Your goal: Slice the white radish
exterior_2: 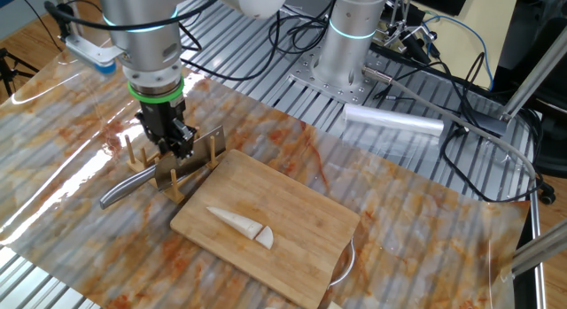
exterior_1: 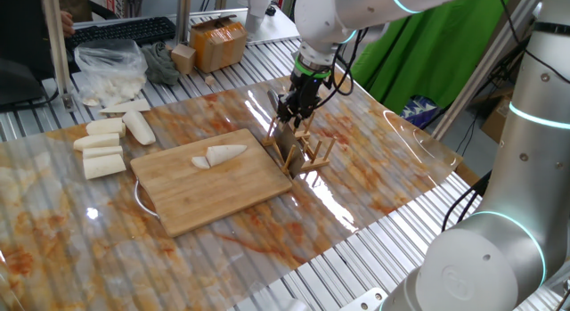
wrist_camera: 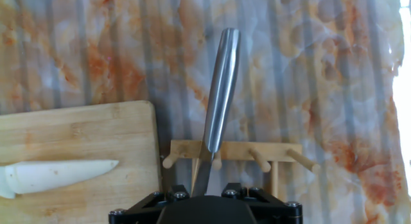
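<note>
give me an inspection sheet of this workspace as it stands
surface: marbled table cover, clear sheet on top.
job's things: white radish on cutting board, one slice cut at its blunt end; knife resting in wooden peg rack.
clutter: radish chunks, plastic bag, cardboard box, plastic roll.
claw: claw pointing down at the knife in the rack; grip unclear.
cables: black cables by the arm bases.
surroundings: green cloth, keyboard.

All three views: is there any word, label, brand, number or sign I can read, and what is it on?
None can be read.
The cardboard box behind the table: markings, if any, too blurred.
The keyboard: keys too small.
Cutting board, knife and white radish: no text visible.
</note>
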Motion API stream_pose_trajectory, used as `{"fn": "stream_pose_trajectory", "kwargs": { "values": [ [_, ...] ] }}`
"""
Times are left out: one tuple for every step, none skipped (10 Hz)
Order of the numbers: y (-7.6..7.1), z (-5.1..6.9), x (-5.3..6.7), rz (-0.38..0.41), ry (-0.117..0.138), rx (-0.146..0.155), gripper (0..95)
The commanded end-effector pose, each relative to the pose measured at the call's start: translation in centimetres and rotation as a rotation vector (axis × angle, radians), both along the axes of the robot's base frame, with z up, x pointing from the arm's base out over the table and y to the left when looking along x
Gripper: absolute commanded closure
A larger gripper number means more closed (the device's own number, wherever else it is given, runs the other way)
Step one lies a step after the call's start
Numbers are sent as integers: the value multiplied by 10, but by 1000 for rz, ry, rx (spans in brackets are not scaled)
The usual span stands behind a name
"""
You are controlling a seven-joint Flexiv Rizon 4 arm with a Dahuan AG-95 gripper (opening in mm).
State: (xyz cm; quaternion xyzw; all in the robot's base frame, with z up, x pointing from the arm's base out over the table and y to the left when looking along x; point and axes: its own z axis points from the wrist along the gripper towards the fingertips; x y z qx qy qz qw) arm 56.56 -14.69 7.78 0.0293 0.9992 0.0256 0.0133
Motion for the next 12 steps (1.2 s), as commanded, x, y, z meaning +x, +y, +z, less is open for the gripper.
{"fn": "stream_pose_trajectory", "kwargs": {
  "values": [
    [1,-4,0,0,1,6,760],
    [1,-6,-1,0,0,7,760],
    [1,-10,-1,-1,0,6,760],
    [1,-12,-2,-1,-1,6,760],
    [2,-16,-3,-4,-4,7,760],
    [2,-18,-3,-4,-5,6,760],
    [2,-20,-3,-5,-6,8,760],
    [2,-21,-3,-5,-7,8,760],
    [2,-23,-4,-6,-8,9,760],
    [3,-24,-3,-7,-9,10,760],
    [3,-26,-3,-6,-11,9,760],
    [3,-27,-4,-7,-12,10,760]
  ]
}}
